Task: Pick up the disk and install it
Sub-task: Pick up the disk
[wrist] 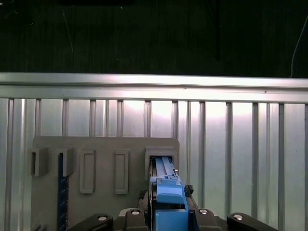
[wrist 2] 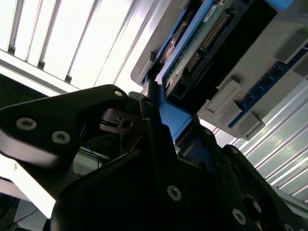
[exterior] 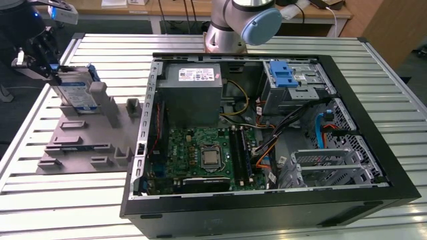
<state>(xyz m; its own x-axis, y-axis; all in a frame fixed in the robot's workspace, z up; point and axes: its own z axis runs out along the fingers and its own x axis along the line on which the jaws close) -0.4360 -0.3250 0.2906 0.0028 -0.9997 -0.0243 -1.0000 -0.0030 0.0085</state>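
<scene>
Slatted metal worktop (exterior: 373,65) carries an open case (exterior: 267,220) and, at the case's nine o'clock in the exterior view, a grey holder (exterior: 80,145). Your disk (exterior: 75,89) stands on edge in a slot of that holder. Your fingers (wrist 2: 156,144) are clamped on the disk's blue edge, as both wrist views show.

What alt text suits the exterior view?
A robot arm's tool is at the upper edge of a disk standing upright in a grey holder on a slatted metal table, to the exterior view's left of an open computer case.
</scene>
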